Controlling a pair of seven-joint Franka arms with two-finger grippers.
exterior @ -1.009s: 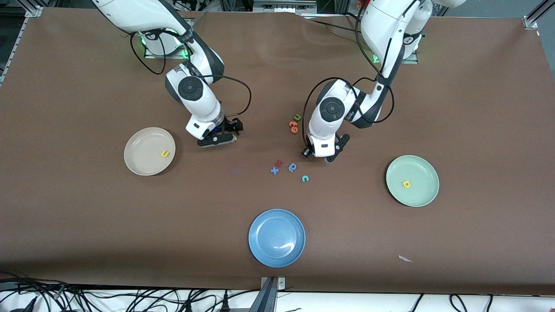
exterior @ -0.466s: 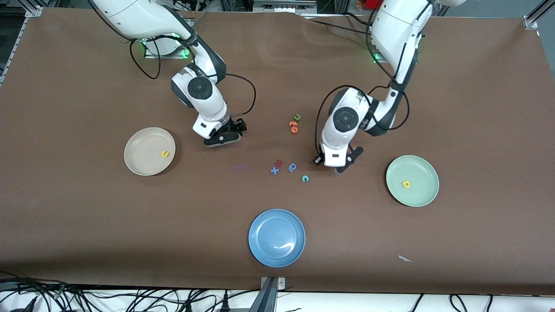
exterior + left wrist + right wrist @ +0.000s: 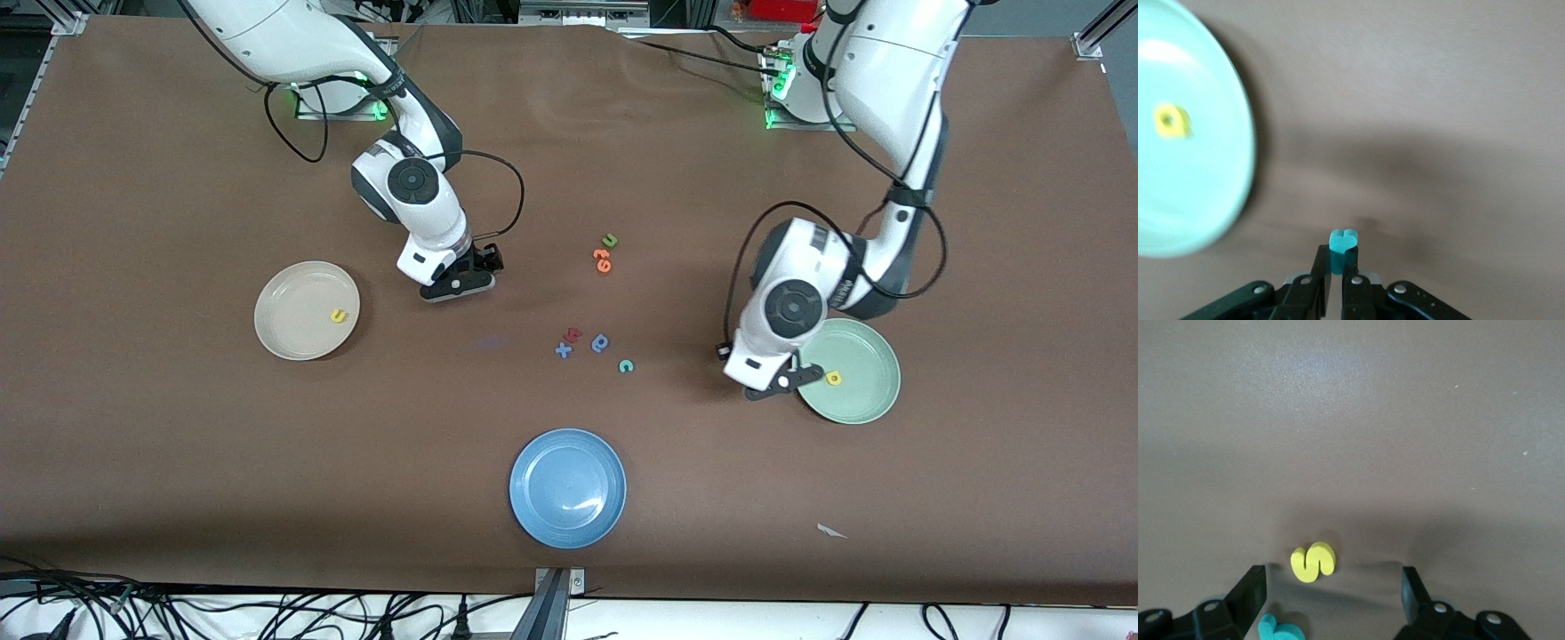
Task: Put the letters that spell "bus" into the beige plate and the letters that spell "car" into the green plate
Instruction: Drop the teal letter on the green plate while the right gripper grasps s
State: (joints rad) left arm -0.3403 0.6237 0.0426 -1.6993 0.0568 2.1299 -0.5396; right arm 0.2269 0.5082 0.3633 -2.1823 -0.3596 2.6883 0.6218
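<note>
I am working in a robotics lab: two white arms [image 3: 418, 191] bolted to a brown-covered bench [image 3: 178, 462], cables [image 3: 267, 613] bundled along its edge.

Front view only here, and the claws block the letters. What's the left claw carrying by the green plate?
Observer: In the left wrist view, the left claw is shut on a small teal letter. It is seen edge-on, so I can't tell which letter it is.
Operator: Over the plate yet?
Observer: No. It hangs over bare table just beside the rim of the green plate.
Operator: What's under the right claw?
Observer: The right claw is open, with the yellow s flat on the table between its fingers.
Operator: Anything else there?
Observer: A second teal letter lies close beside the s.
</note>
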